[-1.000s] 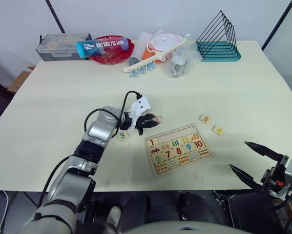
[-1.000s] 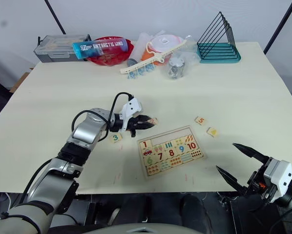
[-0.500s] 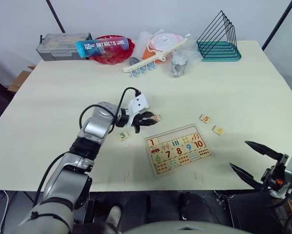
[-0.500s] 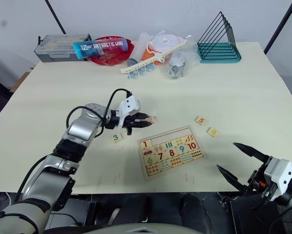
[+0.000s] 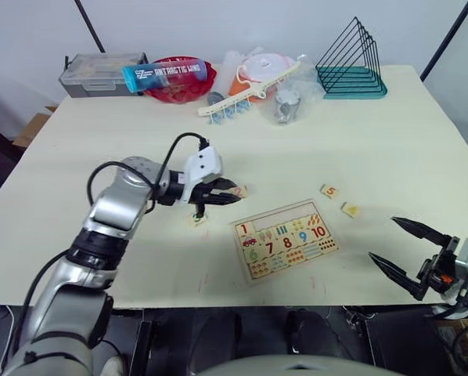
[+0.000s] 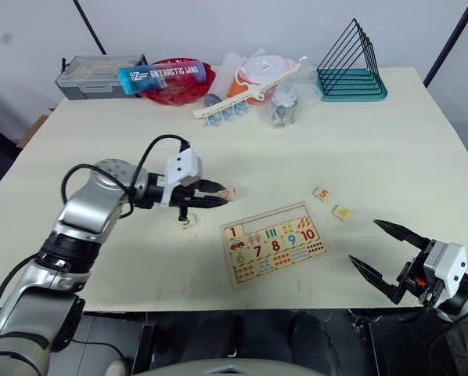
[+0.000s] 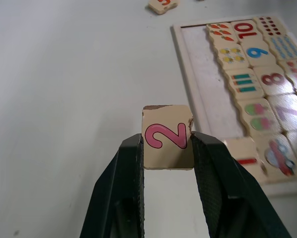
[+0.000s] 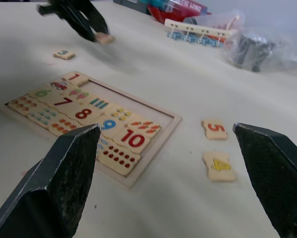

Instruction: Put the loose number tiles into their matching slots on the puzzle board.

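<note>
Tile 2 (image 7: pixel 167 137) between left pincer (image 7: pixel 167 148) fingers

Board (image 5: pixel 286 239): flat pale wood near table's front edge, slightly skewed; tile 1 (image 8: pixel 74 77) seated in its top row, remaining slots (image 7: pixel 208 94) in that row bare. Tile 2 (image 7: pixel 167 137) pinched upright, off table. Tile 3 (image 6: pixel 185 222) left of board. Tiles 5 (image 5: pixel 329 190), 4 (image 5: pixel 348 209) right of board.

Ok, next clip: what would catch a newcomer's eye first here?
The left gripper, raised over the table left of the puzzle board, pinching the 2 tile. Then the board's bare slot row along its far edge, with only the 1 tile seated, and the 5 tile and 4 tile loose to its right.
</note>
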Robot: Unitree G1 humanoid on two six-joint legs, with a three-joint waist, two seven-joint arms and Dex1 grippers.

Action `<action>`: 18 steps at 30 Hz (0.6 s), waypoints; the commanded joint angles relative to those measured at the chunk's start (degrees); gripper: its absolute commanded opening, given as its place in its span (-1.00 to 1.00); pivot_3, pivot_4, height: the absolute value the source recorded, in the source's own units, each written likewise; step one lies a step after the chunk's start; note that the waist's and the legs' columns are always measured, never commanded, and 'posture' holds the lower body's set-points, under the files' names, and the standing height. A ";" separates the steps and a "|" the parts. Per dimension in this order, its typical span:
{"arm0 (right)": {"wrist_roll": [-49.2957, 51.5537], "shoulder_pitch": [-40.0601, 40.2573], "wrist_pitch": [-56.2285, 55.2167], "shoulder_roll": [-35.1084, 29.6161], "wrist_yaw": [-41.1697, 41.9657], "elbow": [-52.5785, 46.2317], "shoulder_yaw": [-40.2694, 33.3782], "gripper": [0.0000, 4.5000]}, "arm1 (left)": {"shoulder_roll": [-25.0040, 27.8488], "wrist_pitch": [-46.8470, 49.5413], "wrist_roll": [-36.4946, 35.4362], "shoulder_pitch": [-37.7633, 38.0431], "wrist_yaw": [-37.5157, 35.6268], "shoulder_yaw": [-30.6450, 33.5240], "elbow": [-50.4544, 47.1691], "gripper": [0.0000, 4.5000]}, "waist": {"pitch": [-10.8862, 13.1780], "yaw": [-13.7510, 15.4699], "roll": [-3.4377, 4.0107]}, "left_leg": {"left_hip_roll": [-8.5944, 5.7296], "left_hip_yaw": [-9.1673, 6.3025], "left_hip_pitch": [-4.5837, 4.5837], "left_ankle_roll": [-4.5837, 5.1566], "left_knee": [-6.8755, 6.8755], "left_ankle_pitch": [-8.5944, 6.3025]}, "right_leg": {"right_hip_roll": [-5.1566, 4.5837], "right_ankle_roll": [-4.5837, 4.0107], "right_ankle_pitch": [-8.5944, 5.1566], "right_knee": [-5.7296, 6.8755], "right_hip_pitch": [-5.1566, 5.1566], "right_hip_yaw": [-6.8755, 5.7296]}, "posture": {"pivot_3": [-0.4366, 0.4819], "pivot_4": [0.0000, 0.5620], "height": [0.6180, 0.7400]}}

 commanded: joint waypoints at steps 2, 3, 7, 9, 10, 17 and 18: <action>1.12 0.09 -1.24 0.17 1.01 -0.06 -0.34 1.00 | 3.18 0.65 -2.47 1.30 -1.57 2.17 -5.61 -0.60 | 0.00 0.01 0.00 | 0.00 0.01 0.00 0.00 0.00 0.00 | 0.00 0.00 0.00 0.00 0.00 0.01 | -0.05 -0.47 1.00; 1.33 0.27 -1.13 0.13 1.32 -0.02 -0.39 1.00 | 3.78 1.66 -3.18 1.55 -1.87 2.21 -6.95 -0.60 | 0.00 0.01 0.00 | 0.00 0.00 0.00 0.00 0.00 0.00 | -0.01 0.00 0.00 0.00 0.00 0.01 | -0.05 -0.47 1.00; 0.54 0.29 -0.28 0.38 0.72 -1.85 1.11 1.00 | 5.43 3.10 -4.78 1.83 -2.46 2.55 -9.06 -0.60 | 0.00 -0.07 0.00 | 0.00 0.01 0.00 0.00 0.00 0.00 | 0.00 0.00 0.00 0.00 0.00 0.00 | -0.05 -0.47 1.00; 0.52 0.58 -0.21 0.09 0.77 -2.50 1.20 1.00 | 6.03 4.76 -5.58 1.56 -2.35 2.23 -11.28 -0.60 | 0.01 -0.09 0.02 | 0.01 0.01 0.01 0.00 0.00 0.00 | 0.01 0.00 0.00 0.00 0.00 0.00 | -0.05 -0.47 1.00; 0.63 0.88 -0.29 -0.08 0.90 -2.69 1.16 1.00 | 6.26 5.95 -6.02 1.39 -2.24 1.92 -12.83 -0.60 | 0.01 -0.09 0.01 | 0.01 0.01 0.01 0.00 0.00 0.00 | 0.01 0.00 0.00 0.00 0.00 0.01 | -0.05 -0.47 1.00; -0.16 0.21 0.07 0.15 0.11 -3.91 3.11 1.00 | 7.57 11.46 -7.51 -0.50 -2.19 -0.38 -17.62 -0.60 | 0.02 -0.07 0.00 | 0.01 0.02 0.00 0.00 0.00 0.00 | 0.01 0.00 0.00 0.00 0.00 0.01 | -0.05 -0.47 1.00; -0.19 0.02 0.03 0.17 0.00 -3.96 3.45 1.00 | 7.58 12.33 -7.60 -0.99 -2.08 -0.95 -18.21 -0.60 | 0.02 -0.08 0.00 | 0.01 0.03 0.01 0.00 0.00 0.00 | 0.01 0.00 0.00 0.00 0.00 0.01 | -0.05 -0.47 1.00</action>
